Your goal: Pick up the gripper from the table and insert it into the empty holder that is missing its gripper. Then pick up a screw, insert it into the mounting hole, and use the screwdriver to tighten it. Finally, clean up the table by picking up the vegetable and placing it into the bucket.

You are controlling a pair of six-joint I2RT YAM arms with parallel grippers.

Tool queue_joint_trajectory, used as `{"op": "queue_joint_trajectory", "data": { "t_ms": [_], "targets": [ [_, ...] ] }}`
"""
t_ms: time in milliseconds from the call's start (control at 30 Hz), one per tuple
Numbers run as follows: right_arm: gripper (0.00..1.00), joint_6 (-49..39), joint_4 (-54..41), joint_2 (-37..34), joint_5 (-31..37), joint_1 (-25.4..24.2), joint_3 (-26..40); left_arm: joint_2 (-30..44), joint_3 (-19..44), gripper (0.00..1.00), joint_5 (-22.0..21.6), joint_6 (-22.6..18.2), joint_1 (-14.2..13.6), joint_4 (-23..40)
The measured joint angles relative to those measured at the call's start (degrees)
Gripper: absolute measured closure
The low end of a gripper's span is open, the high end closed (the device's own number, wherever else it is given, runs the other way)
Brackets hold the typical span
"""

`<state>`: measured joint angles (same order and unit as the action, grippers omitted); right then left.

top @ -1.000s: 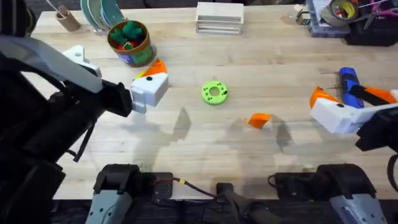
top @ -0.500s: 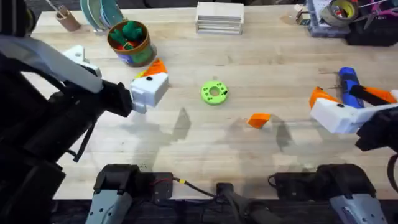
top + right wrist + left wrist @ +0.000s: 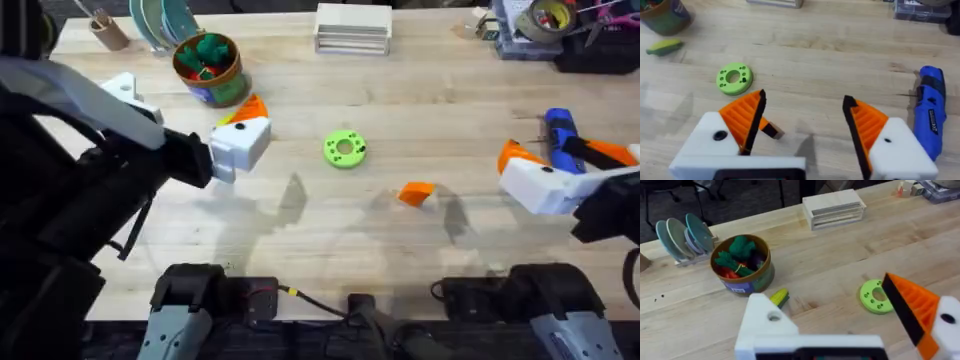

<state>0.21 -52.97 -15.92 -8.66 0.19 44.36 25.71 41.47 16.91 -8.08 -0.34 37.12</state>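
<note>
The small orange ribbed gripper (image 3: 416, 192) lies on the table right of centre, partly behind one fingertip in the right wrist view (image 3: 771, 130). My left gripper (image 3: 249, 120) (image 3: 824, 300) is open and empty. One of its fingers is the bare white holder (image 3: 765, 322); the other carries an orange pad (image 3: 912, 305). The yellow vegetable (image 3: 779, 297) (image 3: 663, 47) lies beside the bucket (image 3: 207, 68) (image 3: 742, 270), which holds green and red toys. My right gripper (image 3: 562, 158) (image 3: 805, 97) hangs open and empty, near the blue screwdriver (image 3: 560, 132) (image 3: 931, 111).
A green disc (image 3: 345, 149) with small holes sits mid-table. A white slatted block (image 3: 352, 28) stands at the back centre. A plate rack (image 3: 160, 22) and brown cup (image 3: 107, 30) are at the back left, and boxes and tape (image 3: 545, 25) at the back right.
</note>
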Motion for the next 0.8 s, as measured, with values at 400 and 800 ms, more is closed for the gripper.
{"op": "queue_joint_trajectory", "data": {
  "t_ms": [400, 800],
  "targets": [
    [0.010, 0.00, 0.00, -0.01, 0.02, 0.00, 0.00, -7.53, -9.56, 0.008, 0.07, 0.17, -3.28, -17.43],
    [0.010, 0.00, 0.00, 0.00, -0.01, 0.00, 0.00, -17.91, -29.16, 0.008, 0.29, 6.02, -6.15, -37.30]
  ]
}}
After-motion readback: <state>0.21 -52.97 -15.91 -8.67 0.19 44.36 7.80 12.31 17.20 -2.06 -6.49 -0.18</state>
